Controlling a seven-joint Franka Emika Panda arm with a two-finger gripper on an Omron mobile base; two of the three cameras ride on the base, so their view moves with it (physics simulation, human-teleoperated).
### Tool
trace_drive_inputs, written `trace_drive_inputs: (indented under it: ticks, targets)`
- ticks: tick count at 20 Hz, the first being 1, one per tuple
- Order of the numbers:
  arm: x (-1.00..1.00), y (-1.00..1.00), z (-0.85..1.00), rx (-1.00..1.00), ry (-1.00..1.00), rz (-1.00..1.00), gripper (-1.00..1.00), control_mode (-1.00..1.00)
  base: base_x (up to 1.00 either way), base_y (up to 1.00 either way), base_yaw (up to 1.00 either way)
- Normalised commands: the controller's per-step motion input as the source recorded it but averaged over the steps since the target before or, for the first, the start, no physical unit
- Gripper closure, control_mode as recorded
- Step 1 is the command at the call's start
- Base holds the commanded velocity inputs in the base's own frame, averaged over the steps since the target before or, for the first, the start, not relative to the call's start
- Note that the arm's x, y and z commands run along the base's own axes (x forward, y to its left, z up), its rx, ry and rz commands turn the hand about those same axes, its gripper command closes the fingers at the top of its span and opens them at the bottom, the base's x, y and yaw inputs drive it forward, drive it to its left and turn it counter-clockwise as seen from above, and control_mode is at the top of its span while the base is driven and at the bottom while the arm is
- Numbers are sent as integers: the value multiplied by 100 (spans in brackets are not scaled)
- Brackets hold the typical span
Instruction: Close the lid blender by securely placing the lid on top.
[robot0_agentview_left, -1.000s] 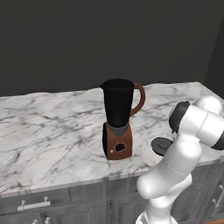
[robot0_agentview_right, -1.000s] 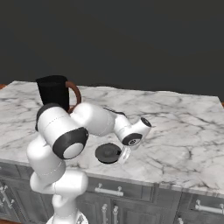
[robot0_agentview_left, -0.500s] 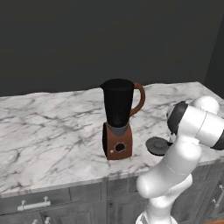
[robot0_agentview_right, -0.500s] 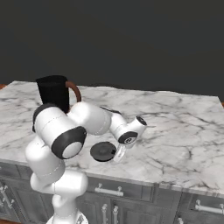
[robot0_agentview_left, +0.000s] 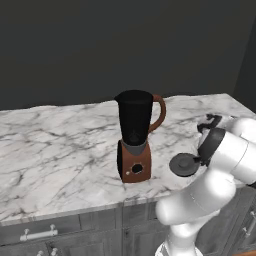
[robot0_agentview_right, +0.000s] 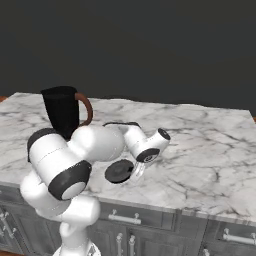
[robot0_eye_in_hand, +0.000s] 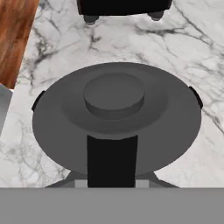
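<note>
The blender (robot0_agentview_left: 135, 135) stands upright on the marble counter, its black jar open at the top, with a reddish-brown handle and base; its jar also shows behind my arm (robot0_agentview_right: 62, 112). The lid (robot0_agentview_left: 183, 164), a flat dark grey disc with a raised centre knob, sits low over the counter to the blender's right. My gripper (robot0_agentview_left: 198, 161) is shut on the lid's edge. In the hand view the lid's black tab lies at its near rim, between my two grey fingers. From the right, the lid (robot0_agentview_right: 118, 171) hangs at my gripper (robot0_agentview_right: 135, 172).
The marble counter (robot0_agentview_left: 55, 150) stretches wide to the blender's left and behind it. Its front edge runs just below the lid, with grey cabinet drawers (robot0_agentview_left: 40, 232) under it. A dark wall rises behind the counter.
My jaws have shut on the lid's rim. The lid and my hand have shifted slightly up and toward the blender.
</note>
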Motion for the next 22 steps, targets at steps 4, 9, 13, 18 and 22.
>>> trace_drive_inputs:
  ticks: [4,9,13,18,22]
  targets:
    - [-18,-25,73,0,-19,-3,100,-100,0,0,0]
    - [-14,-7,76,0,-18,-1,100,-100,0,0,0]
    - [-6,0,73,1,-16,-1,100,-100,0,0,0]
    - [-6,0,86,2,-15,-2,100,-100,0,0,0]
    - [0,0,96,6,-7,-1,100,-100,0,0,0]
